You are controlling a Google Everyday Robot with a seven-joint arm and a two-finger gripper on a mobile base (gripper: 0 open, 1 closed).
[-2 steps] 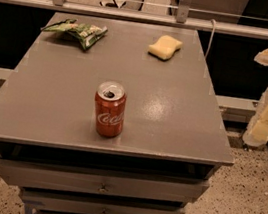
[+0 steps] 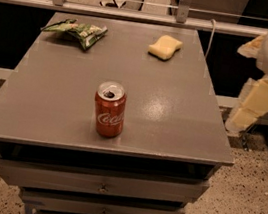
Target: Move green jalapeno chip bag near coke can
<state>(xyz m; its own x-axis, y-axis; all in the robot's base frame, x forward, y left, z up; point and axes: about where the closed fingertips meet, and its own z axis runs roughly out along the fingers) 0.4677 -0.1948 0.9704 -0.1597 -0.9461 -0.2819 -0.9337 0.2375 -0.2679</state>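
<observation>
Green jalapeno chip bag (image 2: 75, 31): lies at the table's (image 2: 183, 117) 11 o'clock corner, well apart from the coke can (image 2: 109, 109) at 6 o'clock. Gripper (image 2: 253, 105): off the table at 3 o'clock; open. Status: whole move outstanding.

White Coca-Cola script runs across the red side of the coke can (image 2: 109, 109). The markings on the green jalapeno chip bag (image 2: 76, 31) are too small to read. The gripper (image 2: 247, 109) hangs beside the table's (image 2: 171, 125) right edge.
</observation>
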